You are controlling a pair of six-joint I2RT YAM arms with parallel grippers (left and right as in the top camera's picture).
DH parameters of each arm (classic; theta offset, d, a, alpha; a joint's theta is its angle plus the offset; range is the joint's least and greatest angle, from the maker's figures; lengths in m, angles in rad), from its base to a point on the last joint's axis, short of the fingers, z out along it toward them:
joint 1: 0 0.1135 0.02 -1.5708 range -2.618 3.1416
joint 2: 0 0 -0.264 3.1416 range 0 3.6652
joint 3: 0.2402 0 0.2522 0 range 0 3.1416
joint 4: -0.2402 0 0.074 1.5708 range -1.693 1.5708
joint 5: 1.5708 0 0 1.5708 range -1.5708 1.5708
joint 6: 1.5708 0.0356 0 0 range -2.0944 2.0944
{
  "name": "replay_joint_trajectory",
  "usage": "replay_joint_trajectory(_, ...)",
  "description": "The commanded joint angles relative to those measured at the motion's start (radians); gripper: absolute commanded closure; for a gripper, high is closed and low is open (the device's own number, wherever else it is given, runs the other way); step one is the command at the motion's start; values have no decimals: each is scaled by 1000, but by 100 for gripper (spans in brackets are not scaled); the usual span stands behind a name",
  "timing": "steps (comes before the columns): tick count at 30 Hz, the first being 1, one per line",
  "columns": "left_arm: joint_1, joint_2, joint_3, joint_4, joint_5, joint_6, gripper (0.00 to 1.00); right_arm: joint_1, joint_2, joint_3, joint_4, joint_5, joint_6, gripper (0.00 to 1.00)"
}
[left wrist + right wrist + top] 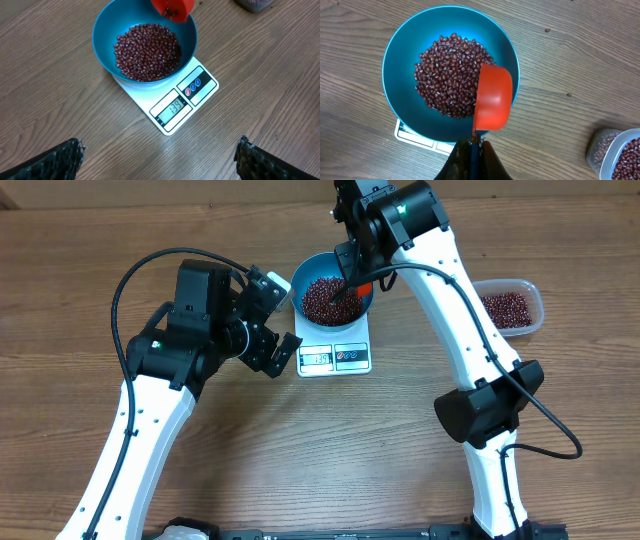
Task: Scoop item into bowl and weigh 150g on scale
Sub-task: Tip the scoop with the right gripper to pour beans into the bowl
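The blue bowl [297, 288] stands on the white scale [335, 358], and a maroon heap of beans [322, 300] fills its bottom. My right gripper [352, 265] hangs over the bowl's right rim. In the right wrist view the right gripper [477, 145] is shut on the handle of an orange-red scoop [492, 97], tipped mouth-down above the beans [445, 75]. My left gripper [290, 320] stands open just left of the scale, empty. In the left wrist view the scale's display [175, 106] reads 139, with the bowl [105, 35] and the scoop [172, 7] behind it.
A clear plastic tub [510, 308] holding more beans sits on the table to the right of the right arm. A couple of stray beans [547, 30] lie on the wood beyond the bowl. Bare wood lies between the left gripper's fingertips [70, 155].
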Motion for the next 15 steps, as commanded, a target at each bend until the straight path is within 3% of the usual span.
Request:
replay_joint_trajectory(1, 4, 5, -4, 3, 8, -6, 0, 10, -47, 33, 7, -8, 3, 96)
replay_joint_trajectory(15, 4, 5, -4, 3, 8, -6, 0, 29, -69, 34, 29, 52, 26, 96)
